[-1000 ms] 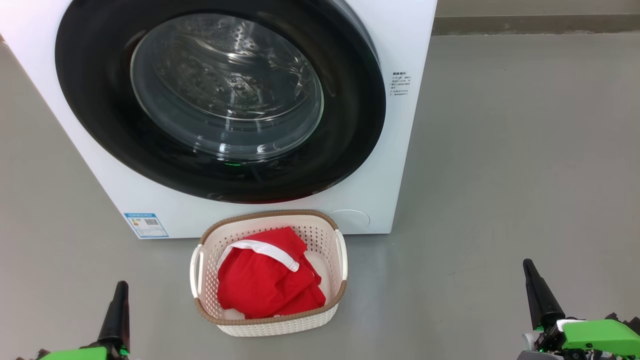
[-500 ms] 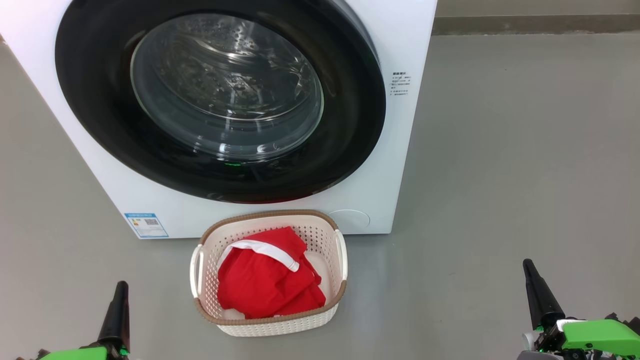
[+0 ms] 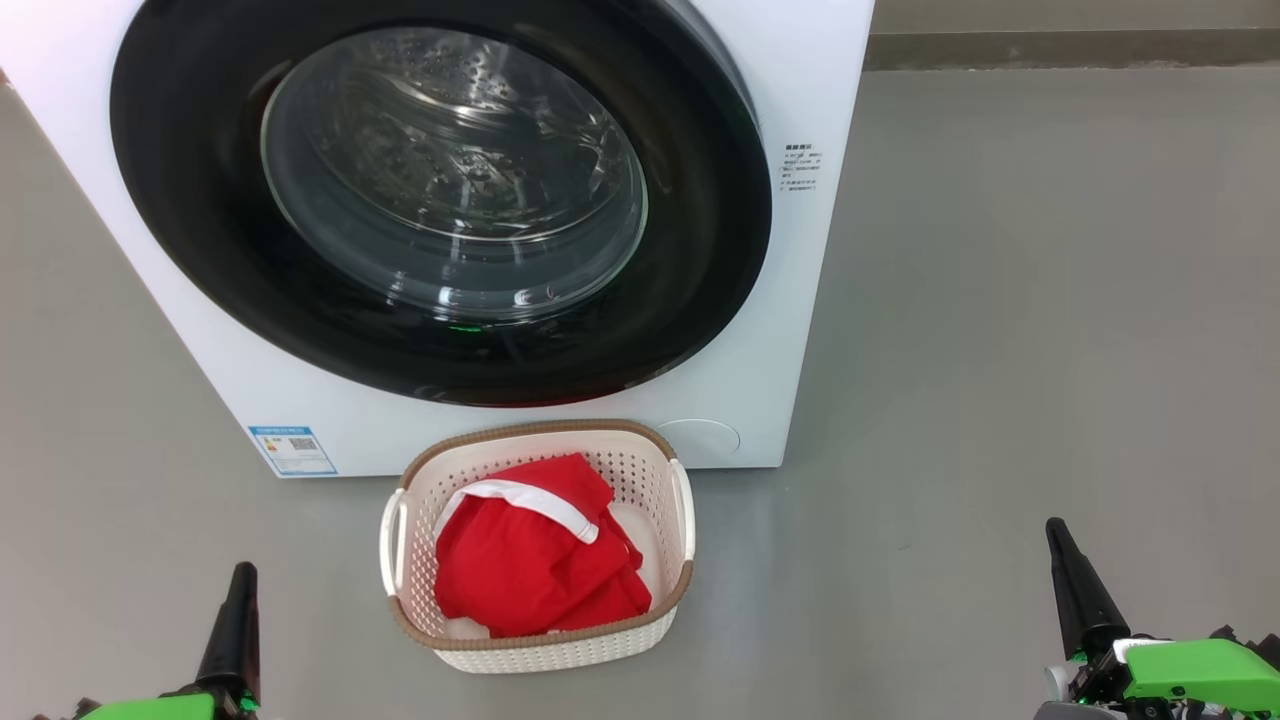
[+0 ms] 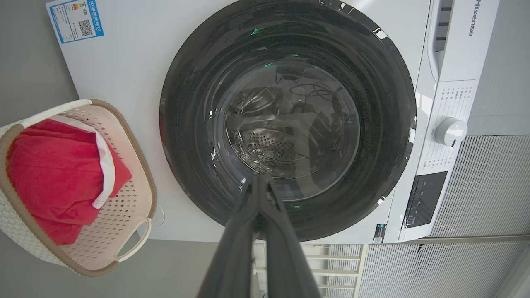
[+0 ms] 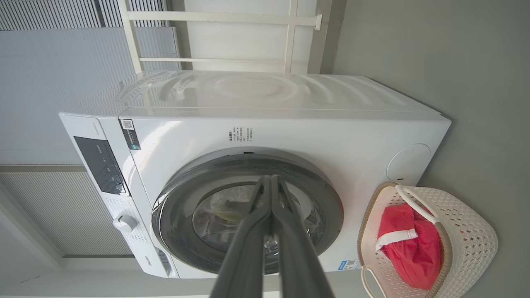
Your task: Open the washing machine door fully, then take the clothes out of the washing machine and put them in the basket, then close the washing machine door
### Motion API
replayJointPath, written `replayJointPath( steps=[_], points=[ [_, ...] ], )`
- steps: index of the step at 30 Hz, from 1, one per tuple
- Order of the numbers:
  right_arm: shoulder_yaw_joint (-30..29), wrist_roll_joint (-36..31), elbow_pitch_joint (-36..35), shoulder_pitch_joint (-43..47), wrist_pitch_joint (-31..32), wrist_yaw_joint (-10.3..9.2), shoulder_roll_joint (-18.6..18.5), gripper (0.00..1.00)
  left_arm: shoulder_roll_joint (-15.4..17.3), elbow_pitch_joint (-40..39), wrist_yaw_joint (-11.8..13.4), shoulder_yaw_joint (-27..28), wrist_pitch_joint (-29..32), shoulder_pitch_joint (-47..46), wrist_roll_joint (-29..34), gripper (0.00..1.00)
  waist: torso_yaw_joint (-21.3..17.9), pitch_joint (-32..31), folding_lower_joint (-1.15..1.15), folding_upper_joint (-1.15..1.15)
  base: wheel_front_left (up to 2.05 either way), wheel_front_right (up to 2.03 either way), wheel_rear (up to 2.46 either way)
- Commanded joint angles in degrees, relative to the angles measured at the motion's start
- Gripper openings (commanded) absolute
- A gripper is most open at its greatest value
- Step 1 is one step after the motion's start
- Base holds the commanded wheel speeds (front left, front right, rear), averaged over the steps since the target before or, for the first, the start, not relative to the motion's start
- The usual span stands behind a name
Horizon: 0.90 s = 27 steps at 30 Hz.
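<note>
The white washing machine (image 3: 820, 80) stands ahead with its round black washing machine door (image 3: 200, 250) shut against the front; only the steel drum shows through the glass. The red clothes (image 3: 530, 560) with a white trim band lie in the cream basket (image 3: 560, 650) on the floor just in front of the machine. My left gripper (image 3: 240, 575) is at the lower left and my right gripper (image 3: 1055, 530) at the lower right, both shut and empty, well back from the basket. The wrist views show the fingers pressed together, left gripper (image 4: 258, 178), right gripper (image 5: 271, 179).
Grey floor (image 3: 1050, 300) stretches to the right of the machine up to a wall base. A white control knob (image 4: 450, 131) and dark panel sit on the machine's front. Ribbed grey panels (image 4: 492, 186) and a white frame stand behind it.
</note>
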Motion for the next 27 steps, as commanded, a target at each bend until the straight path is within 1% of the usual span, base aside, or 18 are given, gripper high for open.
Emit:
replayJointPath(
  steps=[1,27],
  points=[
    [1.3,0.2,-1.4,-2.6,0.5,-0.05,-0.2,0.00,0.9,-1.1,-0.2,1.9,0.4,-2.2,0.0,0.00,0.0,0.0,0.00,0.00,0.00,0.00,0.00],
    [1.3,0.2,-1.4,-2.6,0.5,-0.05,-0.2,0.00,0.9,-1.1,-0.2,1.9,0.5,-2.2,0.0,0.00,0.0,0.0,0.00,0.00,0.00,0.00,0.00]
  ],
)
